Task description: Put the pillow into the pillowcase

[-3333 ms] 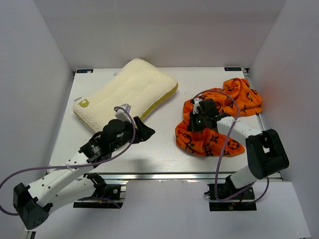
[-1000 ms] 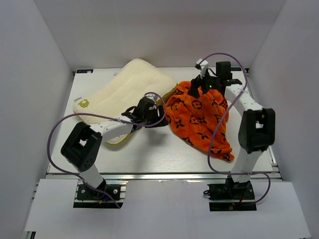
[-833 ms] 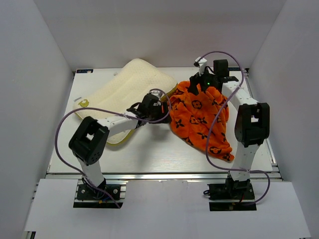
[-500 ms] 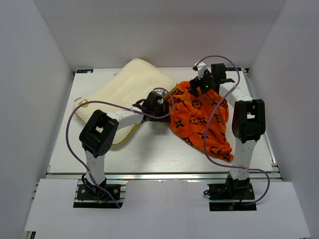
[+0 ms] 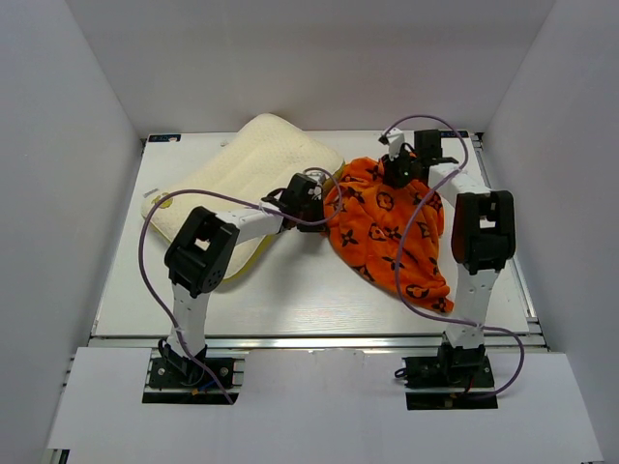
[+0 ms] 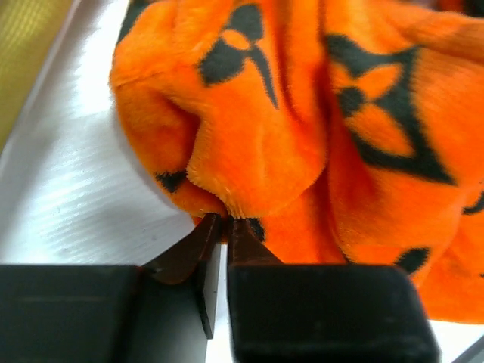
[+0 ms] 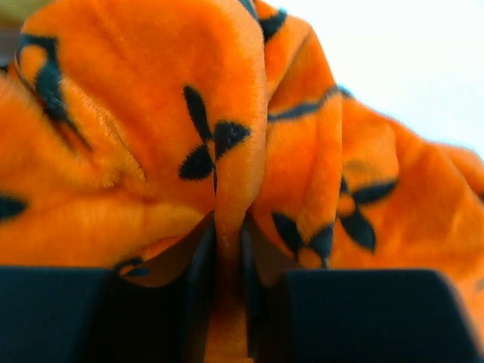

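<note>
- The table [image 5: 290, 290] was white and walled on three sides, with both arms reaching across it from the near edge.
- The pillow [image 5: 242, 174] lay bare and slantwise at the far left of the table. It was wholly outside the case, so none of the insertion looked done.
- The pillowcase [image 5: 392, 232] lay in a crumpled orange heap at centre right. Its upper left edge sat just beside the pillow's right end, and its tail trailed toward the near right.
- The left gripper [image 6: 221, 228] was clenched on a low fold at the case's left edge, between pillow and case, with fabric bulging just beyond its tips.
- The right gripper [image 7: 228, 242] was clamped on a ridge at the case's far edge, cloth squeezed between its fingers.
- In my judgement only the two-point grasp was made. The mouth had yet to be spread and the pillow fed in. Whether the pinched folds belonged to the opening could not be told.
</note>
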Controlling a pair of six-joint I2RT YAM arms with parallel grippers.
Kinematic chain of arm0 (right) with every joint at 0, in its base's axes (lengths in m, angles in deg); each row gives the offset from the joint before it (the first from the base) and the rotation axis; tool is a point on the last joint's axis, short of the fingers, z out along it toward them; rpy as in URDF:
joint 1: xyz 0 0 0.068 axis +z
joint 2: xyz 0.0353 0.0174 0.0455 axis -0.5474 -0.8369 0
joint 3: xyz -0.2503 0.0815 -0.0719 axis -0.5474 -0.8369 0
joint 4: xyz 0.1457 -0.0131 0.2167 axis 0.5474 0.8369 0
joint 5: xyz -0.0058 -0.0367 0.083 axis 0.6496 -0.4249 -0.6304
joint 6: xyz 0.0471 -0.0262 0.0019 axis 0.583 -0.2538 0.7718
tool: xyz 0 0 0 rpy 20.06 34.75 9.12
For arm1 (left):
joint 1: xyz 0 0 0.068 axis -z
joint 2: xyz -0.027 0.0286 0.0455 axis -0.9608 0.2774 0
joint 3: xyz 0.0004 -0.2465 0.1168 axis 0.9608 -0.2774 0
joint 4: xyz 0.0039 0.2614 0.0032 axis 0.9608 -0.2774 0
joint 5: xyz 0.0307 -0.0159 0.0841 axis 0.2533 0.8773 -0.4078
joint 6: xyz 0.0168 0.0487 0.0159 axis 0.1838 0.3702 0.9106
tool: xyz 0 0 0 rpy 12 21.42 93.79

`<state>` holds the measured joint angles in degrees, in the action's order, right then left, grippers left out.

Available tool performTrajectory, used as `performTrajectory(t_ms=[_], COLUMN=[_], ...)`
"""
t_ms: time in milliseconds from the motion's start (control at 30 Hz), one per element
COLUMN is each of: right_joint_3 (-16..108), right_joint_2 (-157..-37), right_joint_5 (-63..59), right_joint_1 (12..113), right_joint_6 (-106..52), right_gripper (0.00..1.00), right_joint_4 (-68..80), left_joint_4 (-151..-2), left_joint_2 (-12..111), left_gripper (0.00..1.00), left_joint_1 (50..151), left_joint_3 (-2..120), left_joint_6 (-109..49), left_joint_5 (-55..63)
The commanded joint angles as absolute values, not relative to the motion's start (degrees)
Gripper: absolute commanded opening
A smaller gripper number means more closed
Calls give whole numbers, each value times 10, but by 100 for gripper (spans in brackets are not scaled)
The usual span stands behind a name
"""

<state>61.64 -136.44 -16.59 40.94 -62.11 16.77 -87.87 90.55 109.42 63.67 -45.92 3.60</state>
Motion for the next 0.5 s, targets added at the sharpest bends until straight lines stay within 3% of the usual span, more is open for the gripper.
performTrajectory(t_ms=[0,200,467], right_joint_3=[597,567,452], right_joint_2=[-1306,-1234,-1078], right_joint_5=[-194,-209,-218], right_joint_1=[377,286,219], right_joint_6=[-595,-530,-507], right_gripper=[19,11,9], right_joint_4=[156,140,106], left_joint_4=[-876,-931,-958], left_joint_2=[875,798,764], left_gripper=[15,5,4], left_joint_1=[1095,1091,1038], left_joint_3=[667,711,773], left_joint_6=[-443,-404,-383], left_joint_5=[59,13,-16])
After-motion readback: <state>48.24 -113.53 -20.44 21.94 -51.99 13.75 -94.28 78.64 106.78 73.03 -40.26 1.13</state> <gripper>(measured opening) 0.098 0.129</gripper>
